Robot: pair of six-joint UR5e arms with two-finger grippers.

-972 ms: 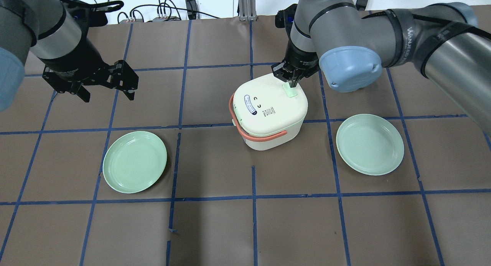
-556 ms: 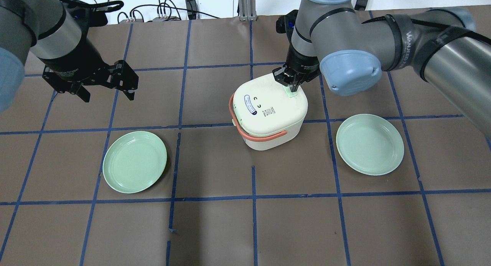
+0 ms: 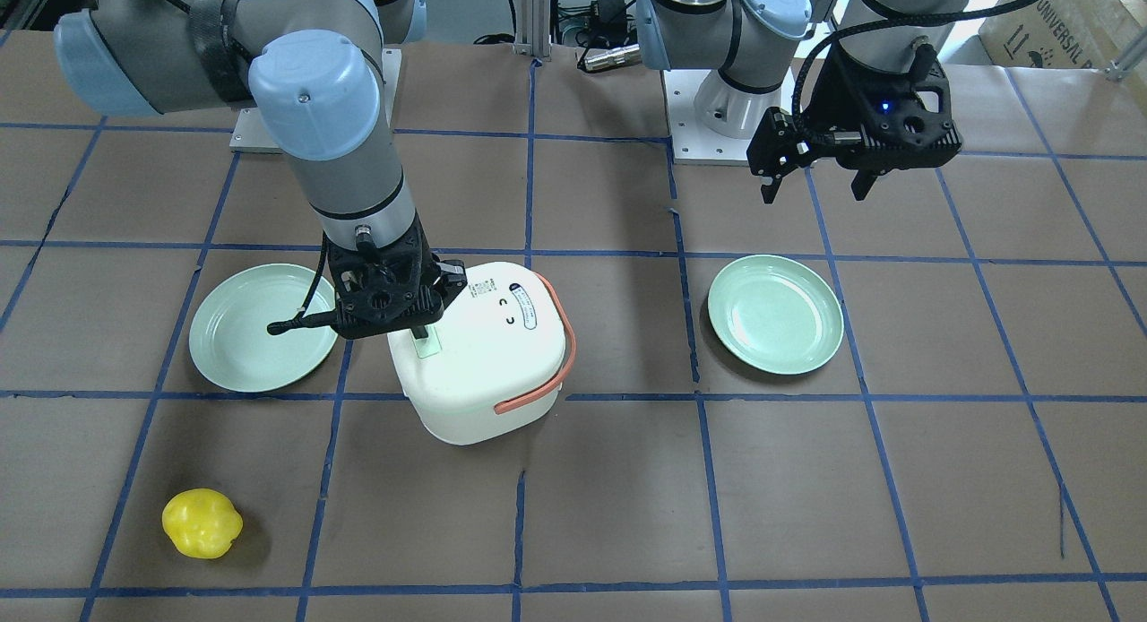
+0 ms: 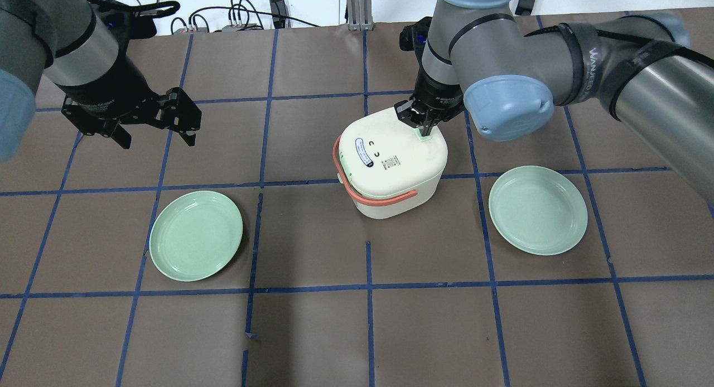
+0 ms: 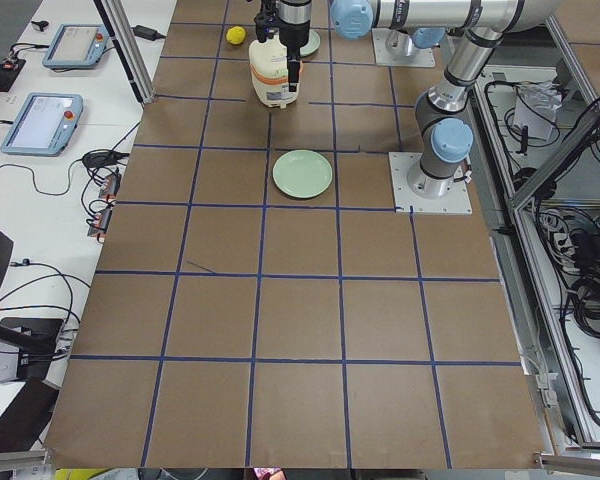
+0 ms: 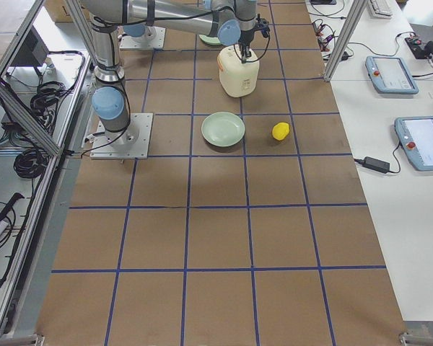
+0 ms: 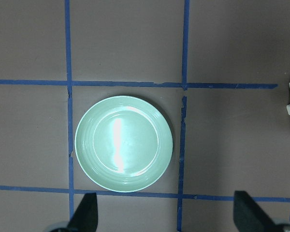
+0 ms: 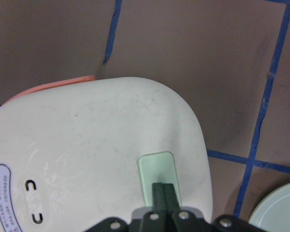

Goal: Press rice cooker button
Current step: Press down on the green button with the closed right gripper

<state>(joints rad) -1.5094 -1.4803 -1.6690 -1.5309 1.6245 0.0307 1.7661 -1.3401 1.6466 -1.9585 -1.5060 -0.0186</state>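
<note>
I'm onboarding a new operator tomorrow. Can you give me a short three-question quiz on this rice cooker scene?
1. True or false: the right end effector is shut, its tips on the rice cooker's green button.
2. How many green plates are in view?
3. The left end effector is: A) open and empty; B) shut on a plate; C) pressing the button.
Key: 1 true; 2 two; 3 A.
</note>
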